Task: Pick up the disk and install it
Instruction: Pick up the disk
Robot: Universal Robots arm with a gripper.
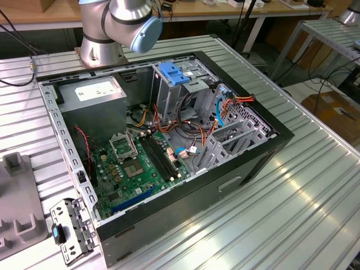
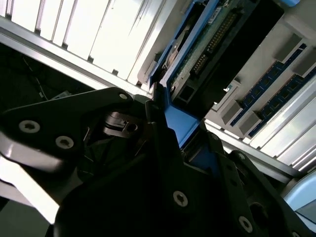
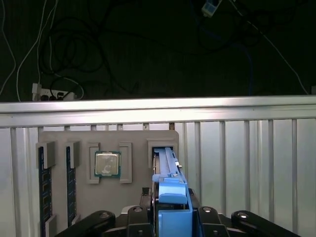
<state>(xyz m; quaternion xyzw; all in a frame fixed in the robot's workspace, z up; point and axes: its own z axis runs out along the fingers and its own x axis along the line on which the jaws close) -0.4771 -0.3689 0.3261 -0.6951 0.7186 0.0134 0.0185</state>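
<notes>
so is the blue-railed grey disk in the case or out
Out: blue-railed grey metal disk stands on the grey parts tray, end effector clamping it.

From my console, the exterior view is unevenly lit from overhead. The ribbed table (image 1: 315, 185) glares white on the exterior view's right, and the computer case (image 1: 236, 185) is shadowed inside. In the second wrist view the gripper (image 2: 177, 117) is nearly black against blown-out slats, with the disk (image 2: 207, 44) dimly lit. In the first wrist view the far background is dark.
</notes>
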